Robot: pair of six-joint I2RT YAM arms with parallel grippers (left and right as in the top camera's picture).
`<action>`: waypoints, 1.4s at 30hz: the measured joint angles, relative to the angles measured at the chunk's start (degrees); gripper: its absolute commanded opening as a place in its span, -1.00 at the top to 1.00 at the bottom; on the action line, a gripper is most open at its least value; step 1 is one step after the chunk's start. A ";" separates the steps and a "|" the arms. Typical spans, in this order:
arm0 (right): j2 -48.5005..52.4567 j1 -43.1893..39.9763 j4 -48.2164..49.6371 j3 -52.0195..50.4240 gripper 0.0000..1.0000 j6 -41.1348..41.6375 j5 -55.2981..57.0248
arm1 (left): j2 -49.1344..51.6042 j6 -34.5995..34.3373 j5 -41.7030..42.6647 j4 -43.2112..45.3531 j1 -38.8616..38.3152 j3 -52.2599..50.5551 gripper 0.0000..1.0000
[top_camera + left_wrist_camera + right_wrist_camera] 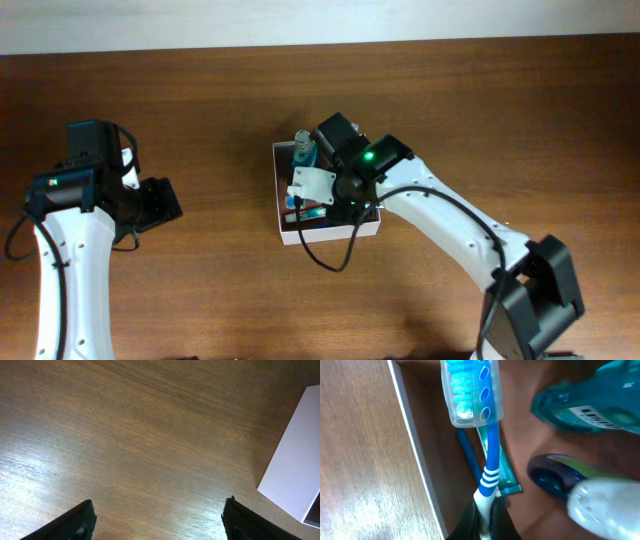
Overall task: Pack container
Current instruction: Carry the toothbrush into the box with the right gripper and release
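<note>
Furthest left, the left gripper (160,522) hangs over the bare wooden table (125,435). Its jaws are spread wide with nothing between them. It is well apart from the container (288,238), whose white outer wall only just enters the left wrist view at the right edge.

The container sits near the middle of the table. It is a shallow square box with white walls and a reddish-brown floor.

Close along its front wall is the toothbrush (490,460), blue and white, with a clear vented cap over the bristles. The right gripper (485,522) pinches it at the handle end, jaws closed tight on it. Whether the brush touches the floor cannot be told.

Beneath the brush, on the floor, lie a flat teal packet (502,467) and a slim blue stick (467,455). Behind these is a dark blue rounded object (550,477), with a blurred white part close to the camera. At the back left in the box is a teal bottle (580,405). It bears a white label with a barcode, and the small print is too blurred to read.
</note>
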 measured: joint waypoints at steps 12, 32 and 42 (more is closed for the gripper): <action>0.44 0.02 1.20 0.00 0.92 0.00 -0.48 | 0.00 0.00 0.00 0.00 0.00 -0.02 -0.64; 0.44 0.02 1.22 0.00 0.35 0.50 -3.93 | 0.00 0.00 -0.02 0.00 0.00 0.00 -0.64; -2.23 -2.58 2.75 7.52 0.59 13.00 6.03 | 0.00 -0.02 0.00 0.00 0.00 0.00 -0.64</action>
